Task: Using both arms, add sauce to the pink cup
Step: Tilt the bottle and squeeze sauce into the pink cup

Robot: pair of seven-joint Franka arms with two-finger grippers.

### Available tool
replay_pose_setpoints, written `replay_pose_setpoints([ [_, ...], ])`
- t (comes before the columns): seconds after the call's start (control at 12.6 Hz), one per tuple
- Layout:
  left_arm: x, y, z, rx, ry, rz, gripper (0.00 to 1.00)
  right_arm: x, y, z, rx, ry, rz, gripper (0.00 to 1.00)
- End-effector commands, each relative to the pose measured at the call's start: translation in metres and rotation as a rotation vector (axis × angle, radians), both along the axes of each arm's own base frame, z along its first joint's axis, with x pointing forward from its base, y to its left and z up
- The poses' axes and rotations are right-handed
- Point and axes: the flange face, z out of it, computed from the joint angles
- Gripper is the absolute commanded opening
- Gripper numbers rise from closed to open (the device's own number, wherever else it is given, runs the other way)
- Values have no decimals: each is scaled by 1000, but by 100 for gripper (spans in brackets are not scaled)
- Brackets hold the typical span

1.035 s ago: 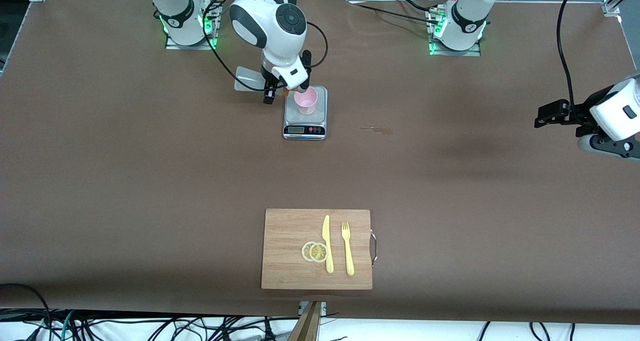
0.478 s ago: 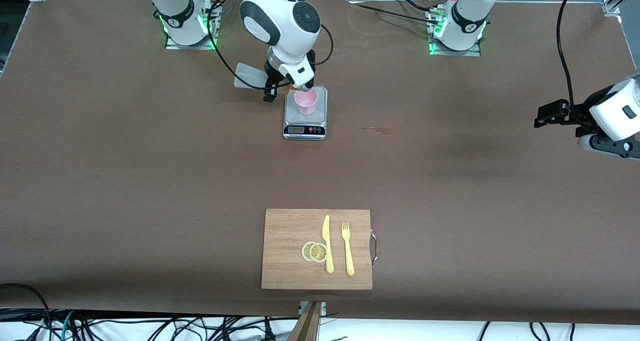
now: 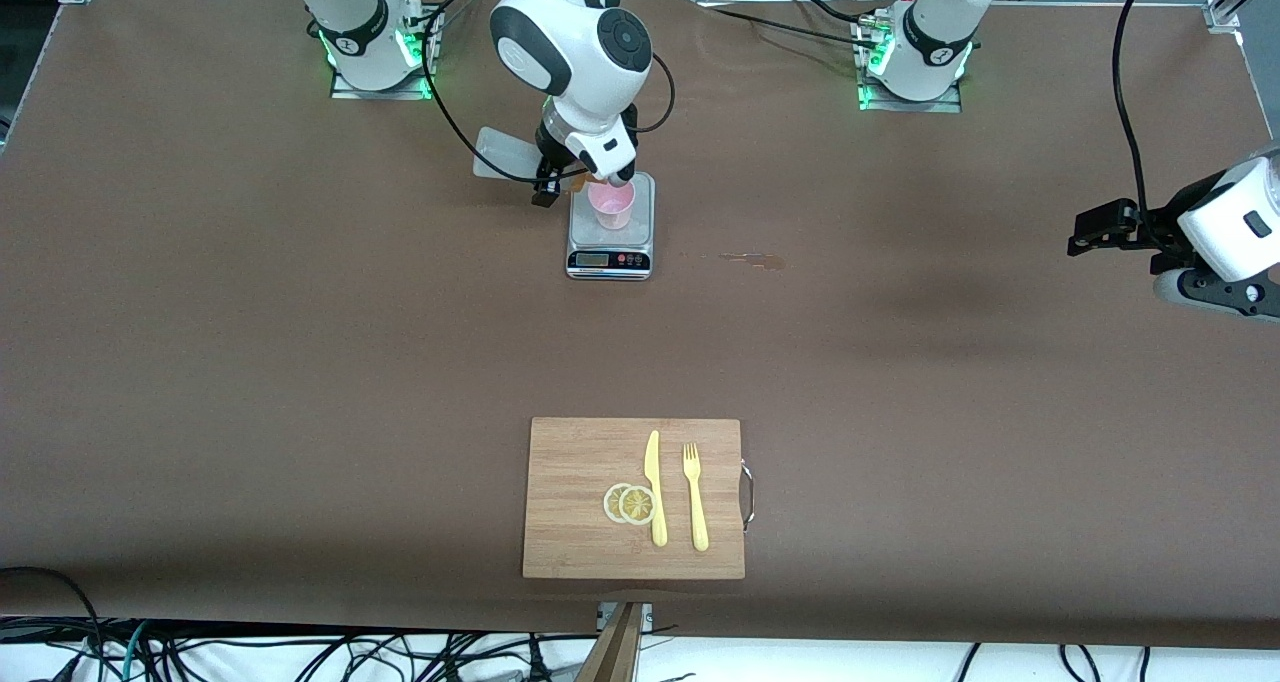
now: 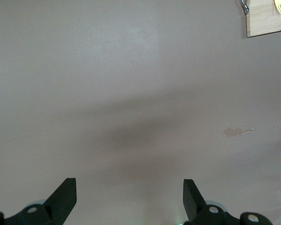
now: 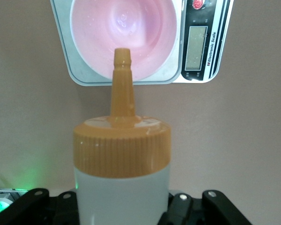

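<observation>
The pink cup [image 3: 611, 205] stands on a small kitchen scale [image 3: 610, 258]. My right gripper [image 3: 572, 182] hangs just above the cup's rim, shut on the whitish squeeze bottle [image 5: 122, 192]. In the right wrist view, the bottle's orange cap [image 5: 122, 145] and nozzle [image 5: 122, 61] point at the cup [image 5: 126, 28], and the nozzle tip lies over the cup's opening. The cup looks empty inside. In the front view the bottle is mostly hidden by the wrist. My left gripper [image 3: 1088, 234] waits open and empty above the table at the left arm's end, and its wrist view [image 4: 129, 190] shows mostly bare table.
A wooden cutting board [image 3: 570, 462] with a yellow knife [image 3: 655, 487], a fork [image 3: 694, 497] and two lemon slices [image 3: 628, 503] lies near the front camera. A small brownish stain [image 3: 752, 259] marks the table beside the scale.
My right arm's wrist has shifted slightly toward the left arm's end and swung more over the cup with the bottle. The left arm has not moved.
</observation>
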Motion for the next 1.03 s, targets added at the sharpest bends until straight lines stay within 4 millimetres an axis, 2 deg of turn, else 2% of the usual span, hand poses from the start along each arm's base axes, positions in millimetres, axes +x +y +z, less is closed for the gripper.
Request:
replay_pose_setpoints([
  [0.0,3,0,6,12,2,-24,100,1,4,7,-17,-19,-4,28],
  [0.64,4,-1,5,11,5,-24,100,5,1,9,-15,-14,0,28],
  [0.8,5,-1,4,12,6,-24,100,25,-9,20,10,0,-6,28],
  [0.96,4,-1,4,12,7,-24,100,48,-24,44,58,75,-32,29],
])
